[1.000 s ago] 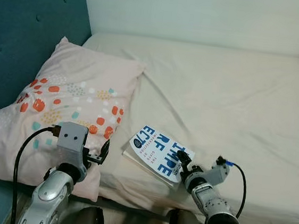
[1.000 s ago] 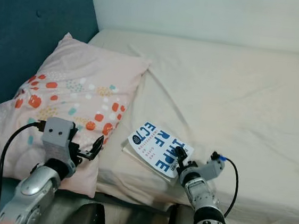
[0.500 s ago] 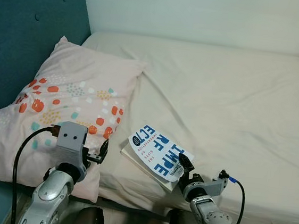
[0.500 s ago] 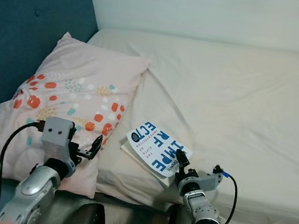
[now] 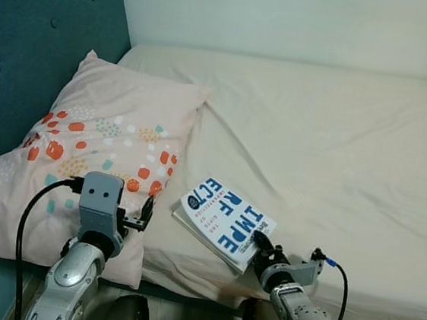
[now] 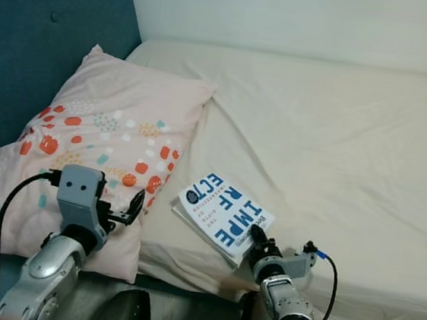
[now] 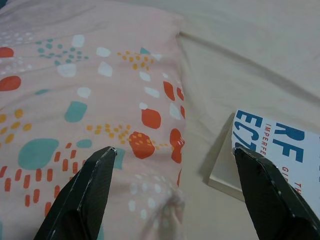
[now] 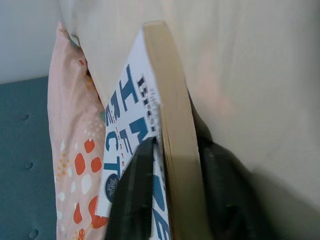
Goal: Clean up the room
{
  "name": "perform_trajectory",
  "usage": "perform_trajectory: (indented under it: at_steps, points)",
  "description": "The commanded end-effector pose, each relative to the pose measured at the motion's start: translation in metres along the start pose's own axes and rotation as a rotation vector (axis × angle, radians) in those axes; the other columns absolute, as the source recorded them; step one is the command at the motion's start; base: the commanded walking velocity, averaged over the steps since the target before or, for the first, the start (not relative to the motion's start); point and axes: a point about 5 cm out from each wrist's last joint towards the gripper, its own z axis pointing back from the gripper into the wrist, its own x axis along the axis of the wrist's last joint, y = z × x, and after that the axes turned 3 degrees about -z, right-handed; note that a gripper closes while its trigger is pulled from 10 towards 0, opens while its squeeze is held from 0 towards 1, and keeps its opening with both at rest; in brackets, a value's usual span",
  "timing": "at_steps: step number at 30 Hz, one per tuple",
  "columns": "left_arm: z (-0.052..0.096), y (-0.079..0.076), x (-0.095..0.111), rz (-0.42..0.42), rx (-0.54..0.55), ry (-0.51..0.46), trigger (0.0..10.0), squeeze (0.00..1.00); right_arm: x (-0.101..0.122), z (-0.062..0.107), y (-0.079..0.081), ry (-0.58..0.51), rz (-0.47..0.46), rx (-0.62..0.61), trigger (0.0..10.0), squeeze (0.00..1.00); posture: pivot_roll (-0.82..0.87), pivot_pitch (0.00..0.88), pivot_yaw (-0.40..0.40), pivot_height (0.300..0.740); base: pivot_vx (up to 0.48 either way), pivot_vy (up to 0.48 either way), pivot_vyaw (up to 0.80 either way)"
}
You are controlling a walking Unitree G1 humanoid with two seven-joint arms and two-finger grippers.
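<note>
1. Here, a bed (image 5: 329, 149) with a cream sheet is the largest thing, set against a dark teal padded headboard (image 5: 34, 49) and a pale wall.
2. A pink pillow (image 5: 92, 155) with orange, teal and white spots lies at the bed's headboard end, reaching its near edge.
3. A white book (image 5: 226, 222) with big blue letters lies near the bed's front edge, just beside the pillow, its near corner raised off the sheet.
4. The right gripper (image 5: 256, 245) reaches up from below the bed's front edge; in the right wrist view its two black fingers (image 8: 132, 200) are clamped on the book's near corner, one on the cover, one underneath.
5. The left gripper (image 5: 144, 215) hovers over the pillow's near corner at the bed's front edge, its fingers (image 7: 85, 195) spread wide apart, holding nothing.
</note>
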Motion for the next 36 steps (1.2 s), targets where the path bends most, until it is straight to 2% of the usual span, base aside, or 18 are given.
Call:
perform_trajectory:
  at_steps: [1,8,17,18,21,23,25,26,28,30,34,36]
  points:
    - [0.002,0.001,-0.005,-0.003,0.017,0.024,10.0,0.00,-0.007,0.002,-0.006,0.025,-0.020,-0.023,0.0,0.00,0.13,0.188,0.003,0.592,0.000,0.000,0.00]
    - [0.000,0.001,-0.004,-0.003,0.019,0.023,10.0,0.00,-0.002,0.000,-0.001,0.036,0.009,-0.014,0.0,0.00,0.12,0.177,0.004,0.592,0.000,0.000,0.00]
    - [-0.002,0.001,-0.004,0.001,0.018,0.014,10.0,0.00,0.010,-0.011,0.025,0.118,0.205,0.024,0.0,0.00,0.12,0.166,0.005,0.592,0.000,0.000,0.00]
    - [-0.002,0.001,-0.004,0.001,0.018,0.014,10.0,0.00,0.010,-0.011,0.025,0.118,0.205,0.024,0.0,0.00,0.12,0.166,0.005,0.592,0.000,0.000,0.00]
    - [-0.002,0.001,-0.004,0.003,0.016,0.012,10.0,0.00,0.023,-0.014,0.037,0.131,0.284,0.040,0.0,0.00,0.11,0.166,0.002,0.592,0.000,0.000,0.00]
    - [-0.002,0.001,-0.004,0.003,0.016,0.012,10.0,0.00,0.023,-0.014,0.037,0.131,0.284,0.040,0.0,0.00,0.11,0.166,0.002,0.592,0.000,0.000,0.00]
    - [-0.002,0.002,-0.004,0.005,0.014,0.011,10.0,0.00,0.033,-0.014,0.044,0.158,0.383,0.035,0.0,0.00,0.11,0.170,0.003,0.592,0.000,0.000,0.00]
    - [-0.002,0.002,-0.004,0.005,0.014,0.011,10.0,0.00,0.033,-0.014,0.044,0.158,0.383,0.035,0.0,0.00,0.11,0.170,0.003,0.592,0.000,0.000,0.00]
    - [-0.002,0.001,-0.004,0.008,0.005,0.010,10.0,0.00,0.038,-0.012,0.046,0.210,0.501,0.019,0.0,0.00,0.11,0.173,0.005,0.592,0.000,0.000,0.00]
    - [-0.002,0.001,-0.004,0.008,0.005,0.010,10.0,0.00,0.038,-0.012,0.046,0.210,0.501,0.019,0.0,0.00,0.11,0.173,0.005,0.592,0.000,0.000,0.00]
    - [-0.001,-0.002,-0.003,0.006,-0.029,0.003,10.0,0.00,0.044,-0.009,0.045,0.281,0.624,0.009,0.0,0.00,0.11,0.179,0.004,0.592,0.000,0.000,0.00]
    - [-0.001,-0.003,-0.003,0.006,-0.033,0.001,10.0,0.00,0.045,-0.008,0.045,0.296,0.641,0.011,0.0,0.00,0.11,0.180,0.004,0.592,0.000,0.000,0.00]
